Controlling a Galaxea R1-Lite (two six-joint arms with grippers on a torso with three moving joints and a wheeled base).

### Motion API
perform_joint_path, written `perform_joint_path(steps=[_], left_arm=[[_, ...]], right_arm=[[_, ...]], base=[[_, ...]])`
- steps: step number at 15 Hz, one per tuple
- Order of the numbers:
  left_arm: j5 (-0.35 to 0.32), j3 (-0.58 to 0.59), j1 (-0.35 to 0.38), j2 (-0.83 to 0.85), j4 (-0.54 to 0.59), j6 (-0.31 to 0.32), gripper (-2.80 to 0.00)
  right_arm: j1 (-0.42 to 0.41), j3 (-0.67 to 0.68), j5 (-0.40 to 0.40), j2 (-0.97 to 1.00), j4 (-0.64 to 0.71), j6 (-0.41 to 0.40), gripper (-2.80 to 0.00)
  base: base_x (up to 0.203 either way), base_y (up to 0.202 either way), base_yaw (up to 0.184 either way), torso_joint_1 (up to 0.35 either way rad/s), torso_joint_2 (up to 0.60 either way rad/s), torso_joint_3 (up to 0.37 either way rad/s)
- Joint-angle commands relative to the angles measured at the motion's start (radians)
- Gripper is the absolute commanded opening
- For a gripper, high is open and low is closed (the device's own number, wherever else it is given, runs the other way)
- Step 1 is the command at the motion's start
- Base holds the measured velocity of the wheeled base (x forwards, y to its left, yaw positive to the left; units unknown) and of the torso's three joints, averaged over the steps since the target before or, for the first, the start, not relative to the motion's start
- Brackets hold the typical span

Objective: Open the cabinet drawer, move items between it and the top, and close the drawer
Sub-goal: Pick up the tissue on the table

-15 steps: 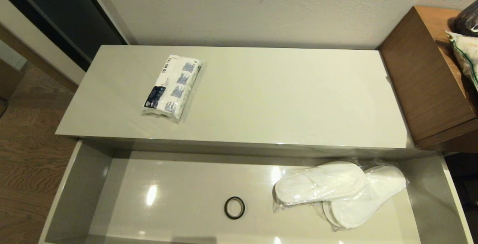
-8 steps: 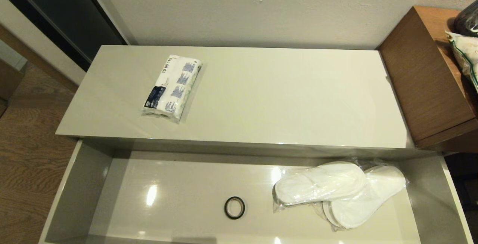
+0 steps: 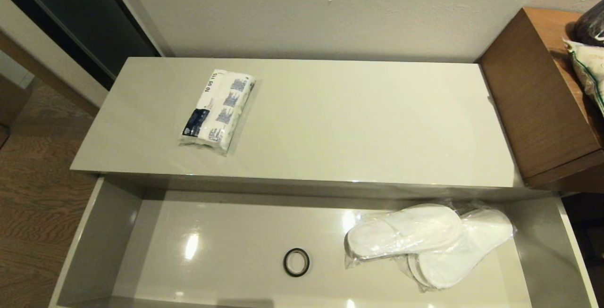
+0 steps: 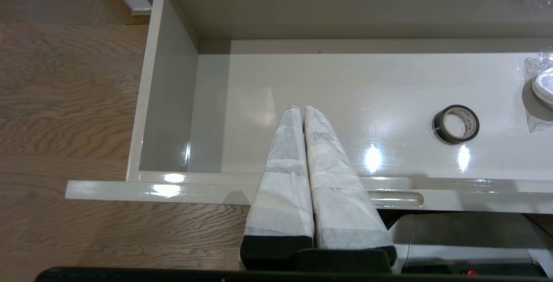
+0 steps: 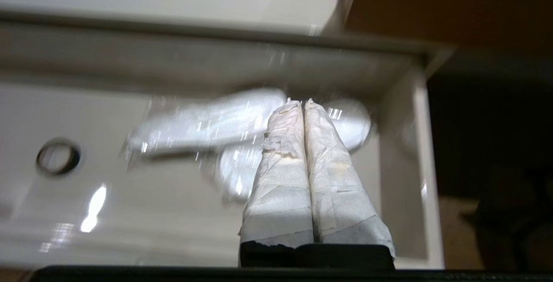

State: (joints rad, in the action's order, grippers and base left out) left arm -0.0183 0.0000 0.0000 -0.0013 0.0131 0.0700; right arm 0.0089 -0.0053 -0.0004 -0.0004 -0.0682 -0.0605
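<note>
White tape-wrapped fingers are pressing together on the left gripper, holding nothing, hovering above the cabinet drawer near its left end. To the right of its tips, the black ring is lying on the drawer floor. The right gripper is also pinching closed and empty, pointing toward the slippers in the drawer's right end. Well beyond both, the tissue packet is lying on the top.
</note>
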Motion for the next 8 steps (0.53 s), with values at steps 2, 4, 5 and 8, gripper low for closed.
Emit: perform_joint_path(steps=[2, 4, 5, 8], left_arm=[[0.000, 0.000, 0.000, 0.001, 0.000, 0.001, -2.80], [0.000, 0.000, 0.000, 0.001, -0.001, 0.001, -2.80], [0.000, 0.000, 0.000, 0.001, -0.001, 0.001, -2.80], [0.000, 0.000, 0.000, 0.001, 0.001, 0.001, -2.80]], right_arm=[[0.000, -0.003, 0.007, 0.000, 0.089, 0.025, -2.80], [0.000, 0.004, 0.005, 0.000, 0.062, 0.031, -2.80], [0.000, 0.004, 0.005, 0.000, 0.062, 0.030, -2.80], [0.000, 0.004, 0.005, 0.000, 0.062, 0.031, -2.80]], base=[[0.000, 0.000, 0.000, 0.000, 0.00, 0.000], [0.000, 0.000, 0.000, 0.000, 0.00, 0.000], [0.000, 0.000, 0.000, 0.000, 0.00, 0.000], [0.000, 0.000, 0.000, 0.000, 0.00, 0.000]])
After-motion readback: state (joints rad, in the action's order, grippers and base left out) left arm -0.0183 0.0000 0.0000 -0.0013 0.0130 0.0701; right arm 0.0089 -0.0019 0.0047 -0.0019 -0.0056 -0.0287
